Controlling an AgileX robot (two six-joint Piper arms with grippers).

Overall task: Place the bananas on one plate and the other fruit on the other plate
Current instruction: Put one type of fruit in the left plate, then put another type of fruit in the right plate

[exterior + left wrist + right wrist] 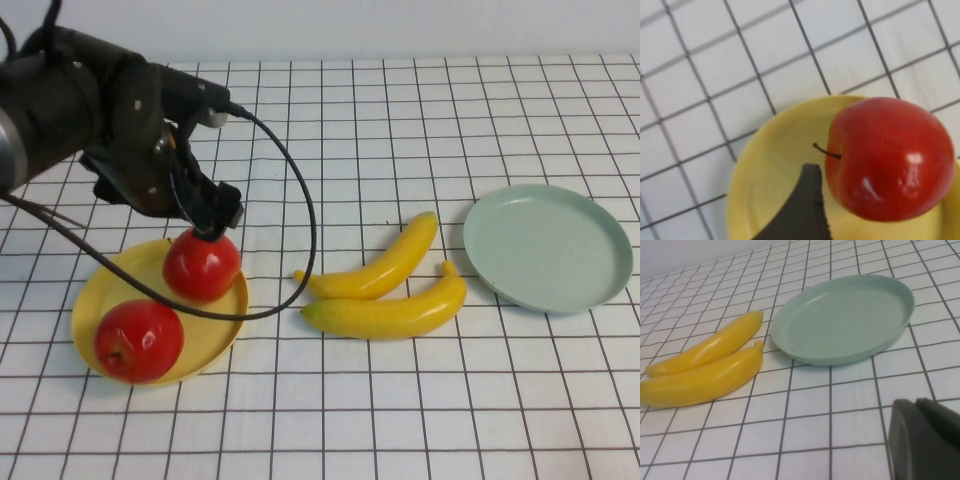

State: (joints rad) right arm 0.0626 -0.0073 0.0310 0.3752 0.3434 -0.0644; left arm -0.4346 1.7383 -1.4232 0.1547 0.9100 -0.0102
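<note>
Both red apples sit on the yellow plate: one apple near its front, the other apple at the back under the left gripper, whose fingers are open. The two bananas lie touching on the table beside the bare grey-green plate. They look glossy, stiff and probably light and slippery; a mid-length grasp across the curve seems best. The right gripper waits near that plate, its fingers shut on nothing.

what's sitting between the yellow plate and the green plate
Two bananas, side by side on the table in the high view. Left gripper hovers at an apple; right gripper nearby.
</note>
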